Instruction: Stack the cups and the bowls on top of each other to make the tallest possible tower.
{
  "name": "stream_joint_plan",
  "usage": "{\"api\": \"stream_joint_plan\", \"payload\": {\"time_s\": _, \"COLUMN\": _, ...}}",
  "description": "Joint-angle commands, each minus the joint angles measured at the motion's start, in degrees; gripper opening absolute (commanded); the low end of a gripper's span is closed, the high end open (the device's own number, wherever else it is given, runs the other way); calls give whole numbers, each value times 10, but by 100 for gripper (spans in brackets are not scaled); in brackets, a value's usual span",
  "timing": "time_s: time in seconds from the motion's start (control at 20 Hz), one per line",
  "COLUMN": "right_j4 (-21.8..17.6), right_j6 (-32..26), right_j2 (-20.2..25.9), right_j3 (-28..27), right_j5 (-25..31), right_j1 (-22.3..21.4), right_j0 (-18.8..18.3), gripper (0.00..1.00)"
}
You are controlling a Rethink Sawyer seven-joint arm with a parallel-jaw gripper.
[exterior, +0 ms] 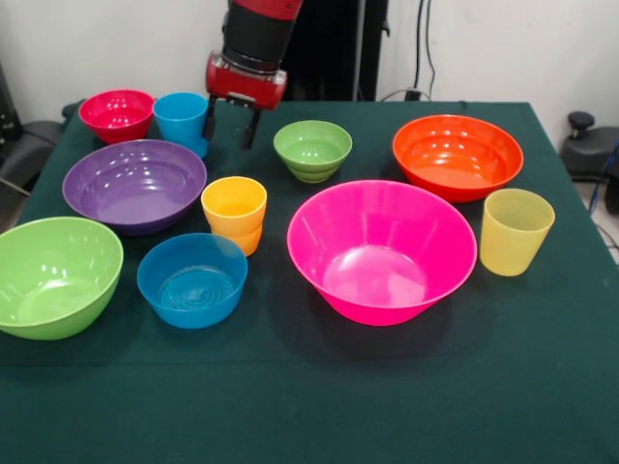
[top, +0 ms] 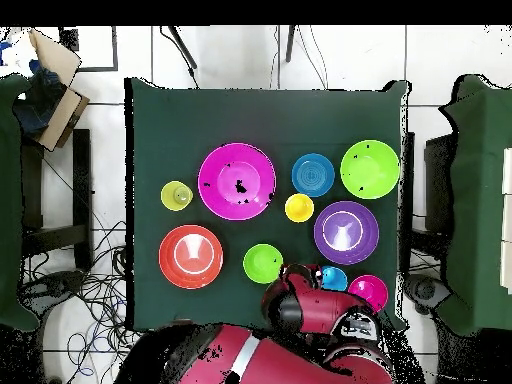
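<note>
Cups and bowls all stand separately on the table [exterior: 290,406]; nothing is stacked. The gripper [exterior: 232,126] hangs open and empty, just beside the blue cup [exterior: 182,118]. The red bowl [exterior: 117,114] sits beyond that cup, the small green bowl [exterior: 312,150] on the gripper's other side. The yellow cup [exterior: 234,213] and purple bowl [exterior: 134,185] lie farther out, and the pink bowl [exterior: 381,249] farther still.

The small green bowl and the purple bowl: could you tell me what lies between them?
In the front view, the open gripper hangs over the green tablecloth between the small green bowl and the purple bowl; the orange-yellow cup stands just nearer.
</note>
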Motion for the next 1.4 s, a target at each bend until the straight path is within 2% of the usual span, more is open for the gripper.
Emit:
{"api": "stream_joint_plan", "payload": {"time_s": 0.05, "right_j4": -17, "right_j6": 17, "right_j2": 24, "right_j3": -87, "right_j5": 66, "right_j1": 16, "right_j0": 0, "gripper": 100}}
{"api": "stream_joint_plan", "payload": {"time_s": 0.3, "right_j4": -2, "right_j6": 35, "right_j2": 12, "right_j3": -108, "right_j5": 46, "right_j1": 52, "right_j0": 22, "gripper": 100}}
{"api": "stream_joint_plan", "payload": {"time_s": 0.55, "right_j4": 4, "right_j6": 45, "right_j2": 0, "right_j3": -107, "right_j5": 49, "right_j1": 52, "right_j0": 41, "gripper": 100}}
{"api": "stream_joint_plan", "payload": {"time_s": 0.95, "right_j4": 6, "right_j6": 57, "right_j2": 19, "right_j3": -127, "right_j5": 25, "right_j1": 93, "right_j0": 33, "gripper": 100}}
{"api": "stream_joint_plan", "payload": {"time_s": 1.25, "right_j4": 12, "right_j6": 64, "right_j2": 8, "right_j3": -146, "right_j5": -1, "right_j1": 132, "right_j0": 34, "gripper": 100}}
{"api": "stream_joint_plan", "payload": {"time_s": 1.4, "right_j4": 14, "right_j6": 67, "right_j2": 6, "right_j3": -152, "right_j5": -2, "right_j1": 137, "right_j0": 35, "gripper": 100}}
